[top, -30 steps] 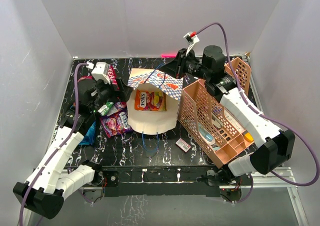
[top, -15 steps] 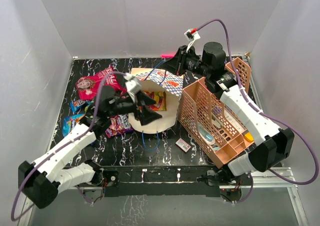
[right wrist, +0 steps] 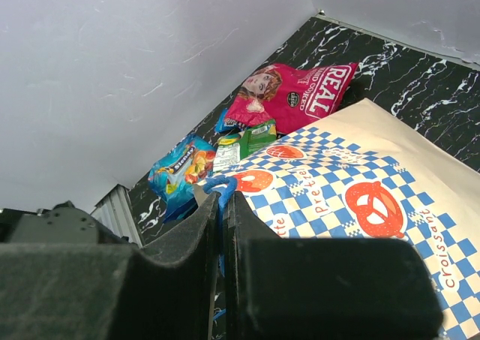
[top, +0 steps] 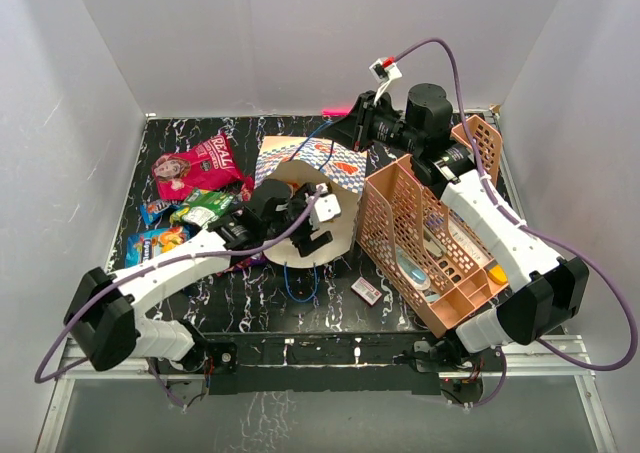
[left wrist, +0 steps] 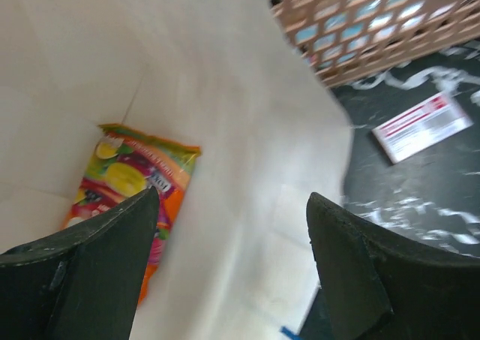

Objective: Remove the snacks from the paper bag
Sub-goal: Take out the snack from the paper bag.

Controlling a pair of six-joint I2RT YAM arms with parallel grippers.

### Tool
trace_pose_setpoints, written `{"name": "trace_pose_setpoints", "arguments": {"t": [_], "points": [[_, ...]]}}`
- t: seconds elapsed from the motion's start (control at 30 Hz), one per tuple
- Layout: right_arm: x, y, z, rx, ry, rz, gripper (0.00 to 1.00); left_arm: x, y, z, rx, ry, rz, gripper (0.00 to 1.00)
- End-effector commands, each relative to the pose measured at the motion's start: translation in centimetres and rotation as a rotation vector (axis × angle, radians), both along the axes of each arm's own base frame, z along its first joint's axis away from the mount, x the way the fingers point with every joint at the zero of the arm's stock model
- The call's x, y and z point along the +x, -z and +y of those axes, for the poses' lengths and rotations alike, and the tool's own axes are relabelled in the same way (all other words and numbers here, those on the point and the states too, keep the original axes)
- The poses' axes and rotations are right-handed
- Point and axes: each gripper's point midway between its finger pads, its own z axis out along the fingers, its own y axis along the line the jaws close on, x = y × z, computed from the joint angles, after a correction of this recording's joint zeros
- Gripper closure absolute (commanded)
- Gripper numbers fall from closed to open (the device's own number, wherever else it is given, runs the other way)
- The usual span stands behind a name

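Orange packet (left wrist: pixel 131 179) inside paper bag (left wrist: pixel 225 77), left hand (left wrist: pixel 232 197) wide at mouth

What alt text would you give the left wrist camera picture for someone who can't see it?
An orange candy packet lies inside the white-lined paper bag, seen between the black fingers of the open left claw. Beyond the bag's rim sit a peach rack and a small white-pink box.

I'm working in a lab test cell: plain white panels (top: pixel 300 33) box in a black marbled bench (top: pixel 230 298). The left arm (top: pixel 160 273) and right arm (top: pixel 490 223) are bolted to an aluminium rail (top: pixel 598 413), trailing purple cables (top: pixel 432 46).
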Motion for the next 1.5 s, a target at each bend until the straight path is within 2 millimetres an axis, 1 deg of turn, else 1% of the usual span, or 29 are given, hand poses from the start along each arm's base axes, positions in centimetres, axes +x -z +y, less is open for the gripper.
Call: {"name": "trace_pose_setpoints", "arguments": {"t": [0.0,0.1,0.2,0.3,0.37,0.43,0.47,0.57,0.67,0.73,0.87,0.9,0.97,1.07,1.1,1.17,1.3,1.37,1.43,1.47], "points": [[-0.9,-4.7,-0.9,0.051,0.015,-0.126,0.92,2.9,1.7,0.8,0.152,0.014,-0.204,0.23],[-1.0,-4.8,-1.3,0.05,0.033,-0.139,0.92,4.0,3.6,0.7,0.225,0.037,-0.261,0.24],[-1.1,-5.0,-1.5,0.05,0.034,-0.145,0.92,5.9,5.0,1.0,0.279,0.001,-0.346,0.24],[-1.3,-5.2,-1.5,0.052,0.024,-0.147,0.92,7.3,5.9,1.1,0.322,-0.014,-0.428,0.24],[-1.4,-5.4,-1.5,0.054,0.021,-0.151,0.92,8.1,6.5,1.0,0.345,-0.015,-0.462,0.23],[-1.4,-5.4,-1.5,0.054,0.022,-0.152,0.92,8.9,7.8,1.0,0.393,-0.006,-0.478,0.22],[-1.3,-5.4,-1.5,0.055,0.023,-0.152,0.92,9.5,8.5,1.1,0.411,-0.015,-0.486,0.2],[-1.3,-5.3,-1.5,0.057,0.017,-0.149,0.92,11.2,9.8,1.1,0.428,-0.054,-0.53,0.17],[-1.5,-5.4,-1.4,0.061,0.01,-0.148,0.92,12.7,10.7,1.3,0.458,-0.068,-0.554,0.19],[-1.5,-5.5,-1.5,0.063,0.013,-0.151,0.92,13.5,11.0,1.3,0.463,-0.074,-0.567,0.2],[-1.6,-5.8,-1.5,0.066,0.01,-0.153,0.92,15.8,10.6,1.5,0.479,-0.12,-0.646,0.24],[-1.6,-5.9,-1.5,0.067,0.01,-0.154,0.92,16.3,10.6,1.6,0.49,-0.128,-0.664,0.26],[-1.7,-6.1,-1.5,0.073,0.004,-0.154,0.92,17.4,10.6,1.9,0.505,-0.142,-0.687,0.33],[-1.9,-6.4,-1.4,0.08,-0.001,-0.155,0.92,18.7,10.4,2.1,0.521,-0.167,-0.708,0.49],[-2.0,-6.5,-1.4,0.081,-0.002,-0.155,0.92,19.0,10.1,2.0,0.521,-0.172,-0.725,0.56],[-1.9,-6.4,-1.5,0.082,0.0,-0.154,0.92,19.2,9.4,1.9,0.515,-0.173,-0.745,0.66],[-1.9,-6.3,-1.5,0.087,0.006,-0.151,0.92,18.8,8.1,1.7,0.482,-0.182,-0.721,0.85],[-1.8,-6.2,-1.5,0.091,0.012,-0.151,0.92,18.2,6.8,1.8,0.448,-0.204,-0.703,0.92],[-1.6,-6.0,-1.6,0.092,0.02,-0.151,0.92,17.2,5.8,1.7,0.4,-0.218,-0.664,0.96],[-1.5,-5.9,-1.6,0.091,0.023,-0.15,0.92,16.5,5.7,1.6,0.383,-0.211,-0.635,0.98]]}}
